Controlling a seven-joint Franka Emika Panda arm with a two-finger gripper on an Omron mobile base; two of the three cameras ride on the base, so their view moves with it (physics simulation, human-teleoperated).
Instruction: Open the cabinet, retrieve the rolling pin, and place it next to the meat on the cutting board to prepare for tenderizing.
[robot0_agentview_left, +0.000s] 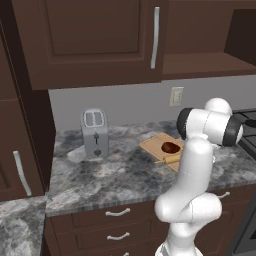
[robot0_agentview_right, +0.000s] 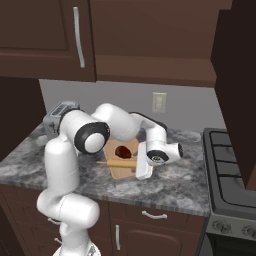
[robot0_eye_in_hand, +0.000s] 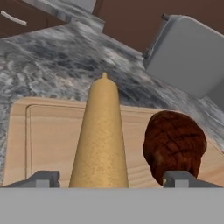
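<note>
The rolling pin (robot0_eye_in_hand: 100, 140) lies flat on the cutting board (robot0_eye_in_hand: 43, 135), right beside the meat (robot0_eye_in_hand: 175, 144). My gripper (robot0_eye_in_hand: 111, 179) is open at the pin's near end, its two fingertips (robot0_eye_in_hand: 41, 178) standing wide on either side without touching it. In the right base view the gripper (robot0_agentview_right: 137, 166) sits low over the board (robot0_agentview_right: 120, 172), with the pin (robot0_agentview_right: 116, 163) in front of the meat (robot0_agentview_right: 123, 150). From the left base view the arm hides the hand; the pin (robot0_agentview_left: 170, 159), meat (robot0_agentview_left: 171, 147) and board (robot0_agentview_left: 156, 144) show. The cabinet (robot0_agentview_left: 90, 40) door is closed and the open shelf beside it (robot0_agentview_left: 200, 65) is bare.
A silver toaster (robot0_agentview_left: 95, 132) stands on the speckled counter (robot0_agentview_left: 115, 175) left of the board. A stove (robot0_agentview_right: 230, 165) borders the counter on the right. Drawers with curved handles (robot0_agentview_left: 117, 213) run below, and an outlet (robot0_agentview_right: 159, 102) is on the wall.
</note>
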